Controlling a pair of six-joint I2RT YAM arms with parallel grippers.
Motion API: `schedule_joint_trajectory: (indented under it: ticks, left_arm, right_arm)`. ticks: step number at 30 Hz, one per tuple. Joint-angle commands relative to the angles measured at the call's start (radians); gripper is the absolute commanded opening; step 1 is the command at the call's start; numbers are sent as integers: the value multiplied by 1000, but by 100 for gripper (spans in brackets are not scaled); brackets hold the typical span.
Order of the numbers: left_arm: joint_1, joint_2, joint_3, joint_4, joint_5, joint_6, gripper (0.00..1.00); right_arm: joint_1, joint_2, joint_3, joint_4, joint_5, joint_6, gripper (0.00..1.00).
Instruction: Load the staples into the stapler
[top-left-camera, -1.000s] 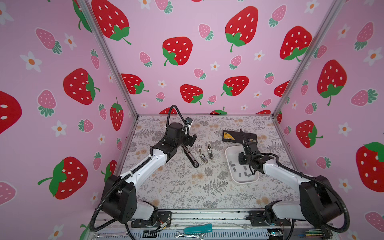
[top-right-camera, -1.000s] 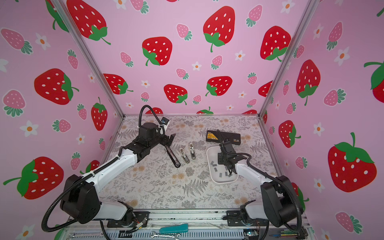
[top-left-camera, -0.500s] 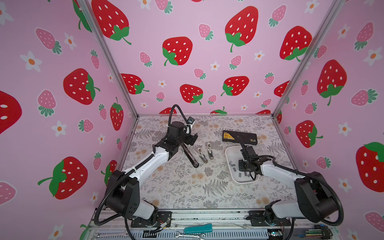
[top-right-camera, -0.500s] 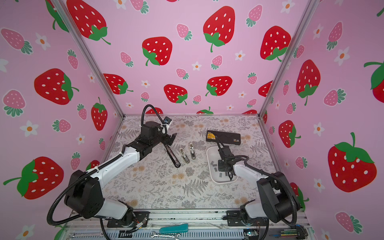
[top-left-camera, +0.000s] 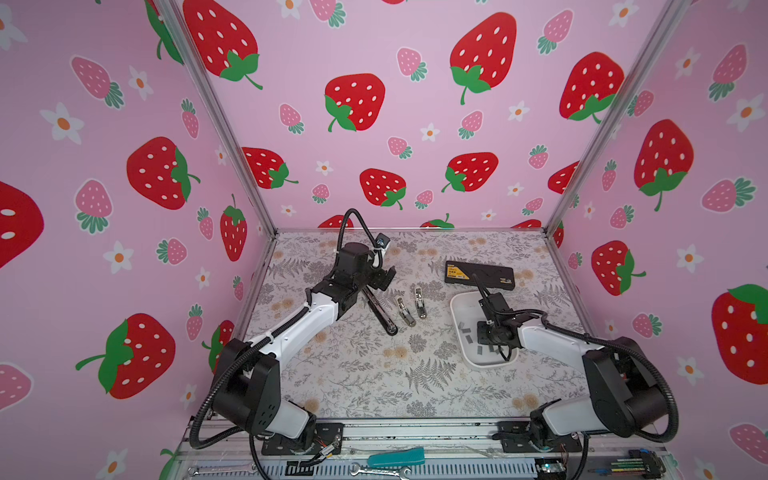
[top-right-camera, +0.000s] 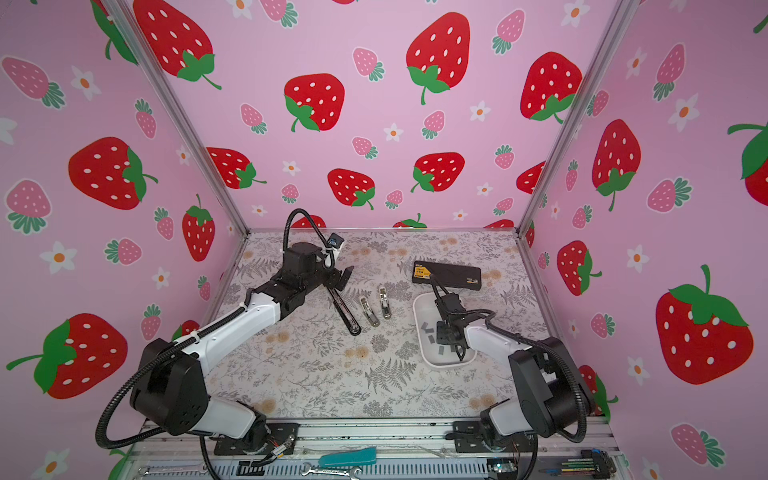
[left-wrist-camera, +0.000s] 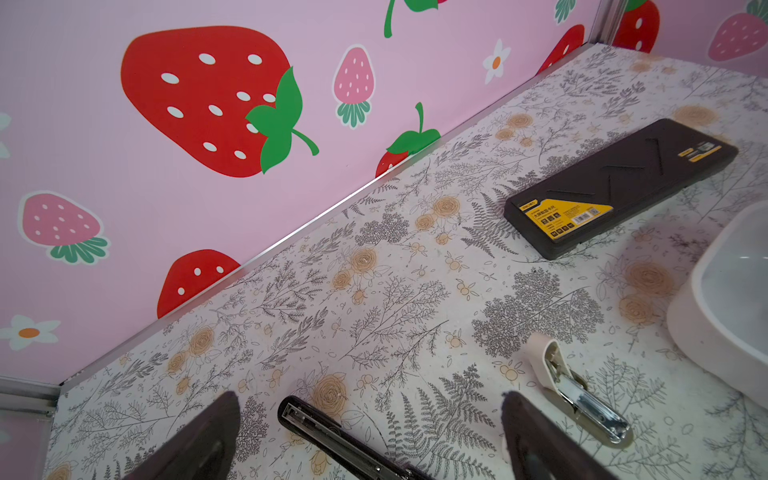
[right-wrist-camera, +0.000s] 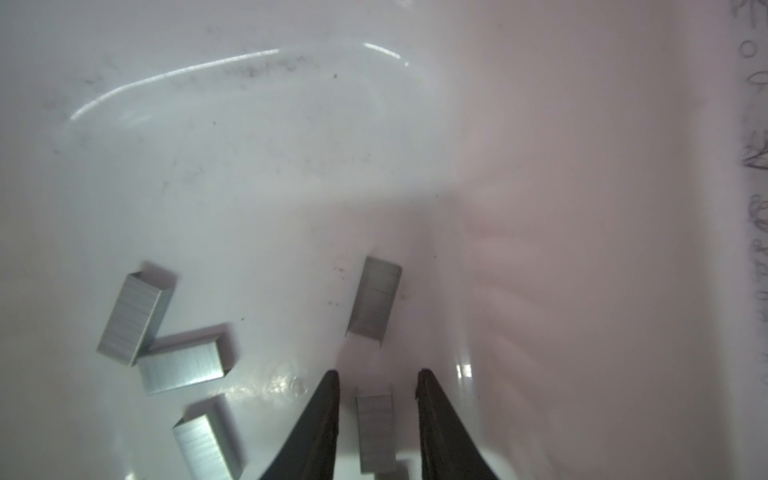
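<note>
Pick-up step: strip (right-wrist-camera: 374, 430) in tray (right-wrist-camera: 540, 208) is straddled by right gripper (right-wrist-camera: 378, 376), jaws narrowly parted, seemingly ungripped; closing is needed next; left gripper (left-wrist-camera: 369, 394) is spread wide.

The enclosure was bounded by three pink walls, the back wall (top-left-camera: 395, 124), the left wall (top-left-camera: 104, 166) and the right wall (top-left-camera: 685, 166). All were printed with red and pink strawberries and small white flowers, and they were joined at the corners by bare aluminium posts (top-left-camera: 219, 120). The surface (top-left-camera: 374, 374) was covered with a pale sheet bearing grey ferns and tan blossoms, and an aluminium strip (left-wrist-camera: 316, 219) ran along its junction with the back wall. Lighting was even and diffuse, shadows on the surface were soft, and a metal rail (top-left-camera: 415, 432) ran along the near edge.
</note>
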Motion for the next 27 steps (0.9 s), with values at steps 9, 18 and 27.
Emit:
schedule_joint_trajectory:
  ticks: [9, 18, 27]
  left_arm:
    - [0, -21, 29, 15, -2, 19, 99]
    - [0, -27, 27, 12, 1, 16, 99]
    - [0, -56, 15, -6, 24, 2, 99]
  right_arm:
    - [-5, -1, -31, -78, -41, 39, 28]
    - [-5, 7, -33, -75, -33, 44, 16]
    - [-2, -72, 0, -74, 25, 28, 11]
